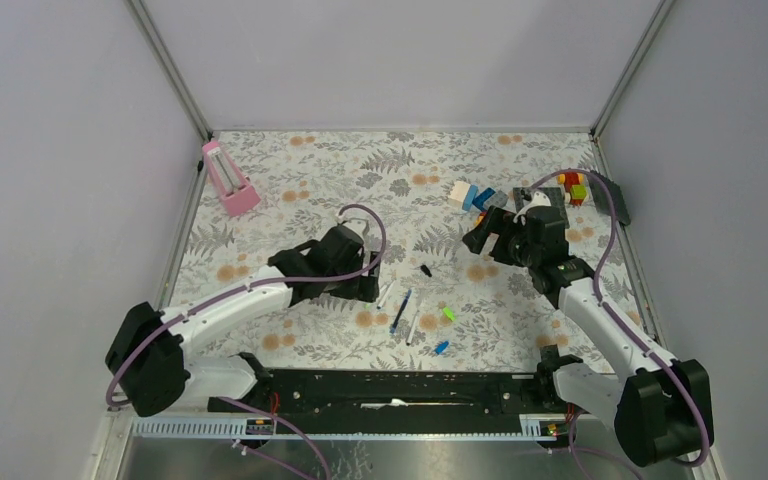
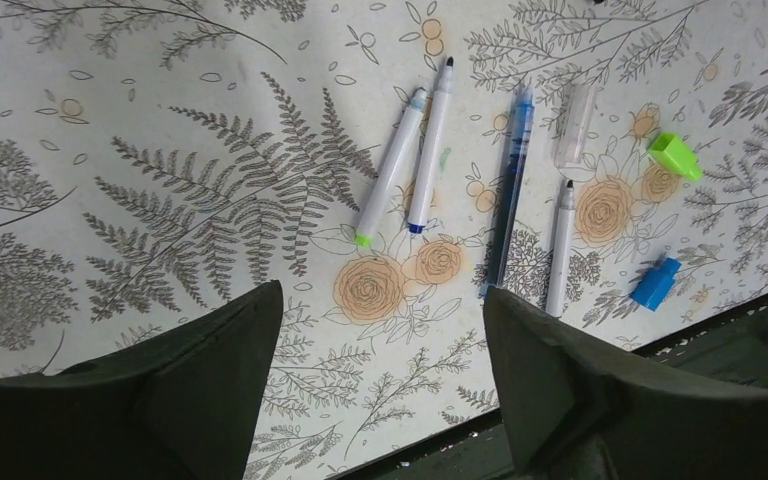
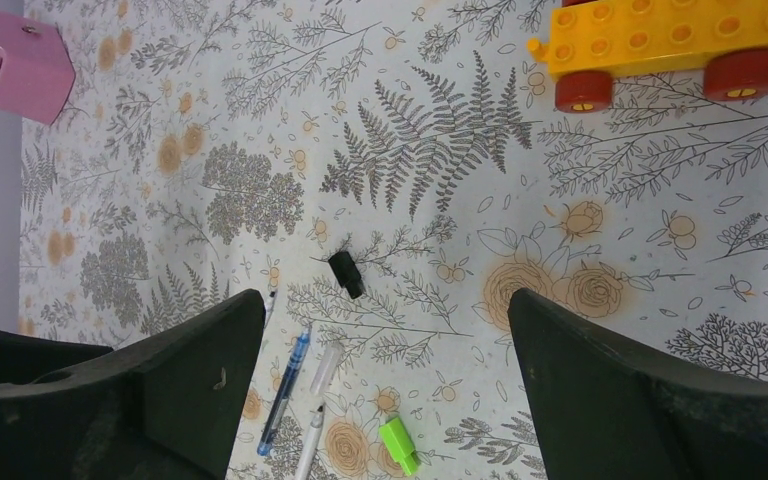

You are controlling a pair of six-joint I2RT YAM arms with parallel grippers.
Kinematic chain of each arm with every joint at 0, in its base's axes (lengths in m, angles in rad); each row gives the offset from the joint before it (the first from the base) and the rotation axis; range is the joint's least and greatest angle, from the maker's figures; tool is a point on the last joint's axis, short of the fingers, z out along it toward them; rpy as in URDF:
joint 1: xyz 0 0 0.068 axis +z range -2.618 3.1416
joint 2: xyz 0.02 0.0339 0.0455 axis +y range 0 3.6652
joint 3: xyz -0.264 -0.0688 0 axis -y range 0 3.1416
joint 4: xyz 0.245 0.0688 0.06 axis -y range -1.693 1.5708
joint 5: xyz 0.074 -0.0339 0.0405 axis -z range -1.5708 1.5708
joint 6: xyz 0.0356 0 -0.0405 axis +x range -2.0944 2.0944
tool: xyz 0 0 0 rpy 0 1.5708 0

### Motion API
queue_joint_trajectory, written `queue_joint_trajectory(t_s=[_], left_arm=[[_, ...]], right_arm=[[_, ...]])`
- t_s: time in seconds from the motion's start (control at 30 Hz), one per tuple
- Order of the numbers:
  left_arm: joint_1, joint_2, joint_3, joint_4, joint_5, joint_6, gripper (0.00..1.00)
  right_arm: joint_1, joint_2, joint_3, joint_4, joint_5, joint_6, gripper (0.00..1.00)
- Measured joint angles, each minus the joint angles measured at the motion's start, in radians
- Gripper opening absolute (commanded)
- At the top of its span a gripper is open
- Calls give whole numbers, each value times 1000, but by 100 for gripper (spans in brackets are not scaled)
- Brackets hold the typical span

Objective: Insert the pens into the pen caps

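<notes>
While both claws [image 2: 380, 295] [image 3: 385, 295] gape, neither grips.

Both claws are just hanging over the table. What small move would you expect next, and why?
Probably the left gripper lowers onto the nearest white pen, which lies just ahead of its open jaws. Nothing is held yet, and the right gripper hangs open near the black cap.

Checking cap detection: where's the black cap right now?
In the top view the black cap lies alone mid-table, between the left gripper and right gripper, just beyond the blue pen and apart from it.
</notes>
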Motion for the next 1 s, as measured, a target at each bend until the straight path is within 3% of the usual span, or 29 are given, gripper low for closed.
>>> queue_joint_trajectory(t_s=[0.3,0.6,1.0], left_arm=[[-67,100,0,32,4,15,64],[-81,191,18,65,-73,22,62],[-81,304,56,95,-142,65,50]], right_arm=[[0,19,0,-18,17,-17,98],[79,67,38,-111,56,-52,99],[155,113,106,-198,103,-72,99]])
